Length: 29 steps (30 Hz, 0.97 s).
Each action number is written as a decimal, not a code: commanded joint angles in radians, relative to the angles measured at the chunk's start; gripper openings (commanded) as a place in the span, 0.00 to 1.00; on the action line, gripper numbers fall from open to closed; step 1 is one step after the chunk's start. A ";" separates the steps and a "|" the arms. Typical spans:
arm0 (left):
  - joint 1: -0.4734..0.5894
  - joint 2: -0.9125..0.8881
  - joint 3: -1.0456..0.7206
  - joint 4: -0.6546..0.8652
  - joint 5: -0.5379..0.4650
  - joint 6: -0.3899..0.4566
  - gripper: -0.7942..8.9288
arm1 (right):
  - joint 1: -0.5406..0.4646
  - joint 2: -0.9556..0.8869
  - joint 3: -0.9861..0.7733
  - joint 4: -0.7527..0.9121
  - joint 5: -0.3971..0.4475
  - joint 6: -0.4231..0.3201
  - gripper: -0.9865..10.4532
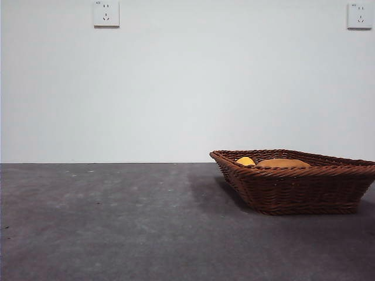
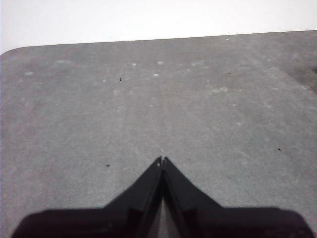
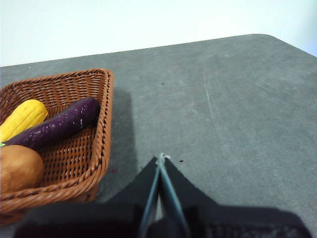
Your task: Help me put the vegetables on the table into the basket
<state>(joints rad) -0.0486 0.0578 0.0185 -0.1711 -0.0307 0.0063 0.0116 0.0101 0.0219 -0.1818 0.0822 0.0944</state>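
From the front, the wicker basket (image 1: 296,180) sits on the grey counter (image 1: 105,222); over its rim peek only the top of the yellow corn cob (image 1: 245,160) and the brown potato (image 1: 282,163) just beside it, while the eggplant is hidden behind the basket wall and no arm shows. In the left wrist view, the left claw (image 2: 162,159) is pressed together above bare counter (image 2: 148,99), with no vegetable near it. In the right wrist view, the right claw (image 3: 161,158) is likewise pressed together, empty, just beside the basket (image 3: 101,129), which holds the corn cob (image 3: 22,118), the purple eggplant (image 3: 57,128) and the potato (image 3: 17,168), the last cut off by the picture's edge. Judging by this, the loading looks finished; the next move calls only for both arms to rest clear of the basket.
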 commanded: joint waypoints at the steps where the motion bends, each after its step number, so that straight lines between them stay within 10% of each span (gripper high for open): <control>1: 0.002 0.002 -0.011 0.007 0.005 -0.006 0.08 | -0.002 -0.002 -0.008 0.002 0.003 0.010 0.09; 9: 0.002 0.002 -0.011 0.007 0.005 -0.006 0.08 | -0.002 -0.002 -0.008 0.002 0.004 -0.111 0.09; 29: 0.002 0.002 -0.011 0.007 0.005 -0.006 0.08 | -0.020 -0.002 -0.008 0.002 0.004 -0.113 0.09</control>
<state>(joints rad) -0.0486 0.0586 0.0185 -0.1711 -0.0307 0.0063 -0.0071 0.0101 0.0219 -0.1822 0.0822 -0.0154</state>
